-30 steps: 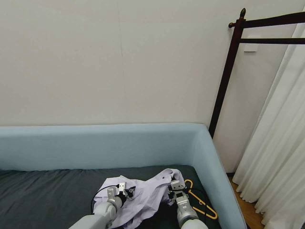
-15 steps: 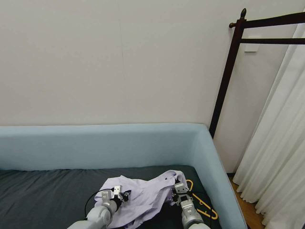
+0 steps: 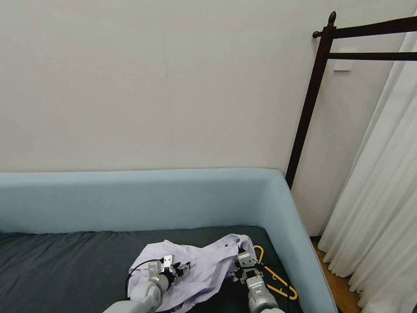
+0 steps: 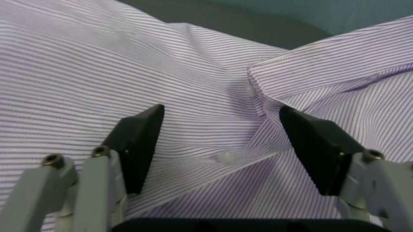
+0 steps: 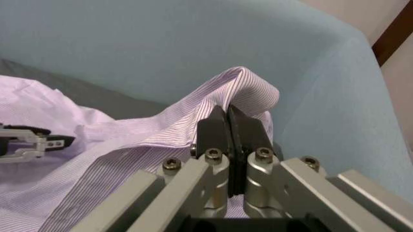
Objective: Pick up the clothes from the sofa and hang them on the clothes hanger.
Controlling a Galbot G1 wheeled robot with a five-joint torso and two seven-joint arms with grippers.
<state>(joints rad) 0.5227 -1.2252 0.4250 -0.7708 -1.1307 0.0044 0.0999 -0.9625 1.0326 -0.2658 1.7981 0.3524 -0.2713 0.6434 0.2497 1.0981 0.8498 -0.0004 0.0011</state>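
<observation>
Left end effector (image 4: 223,121) hovers low over the shirt (image 3: 202,267), its fingers (image 4: 139,140) released and spread wide, with a button and a crease of striped cloth between them. It looks poised to take a second hold so the cloth can be spread. The shirt lies crumpled on the sofa (image 3: 163,195) seat, near the right corner. At its right edge, the right end effector (image 5: 227,113) is clenched on a raised fold, probably a collar or hem edge, holding it up off the cushion. A hanger (image 3: 288,293) lies just beside it. The rack (image 3: 311,104) stands beyond the sofa's end.
</observation>
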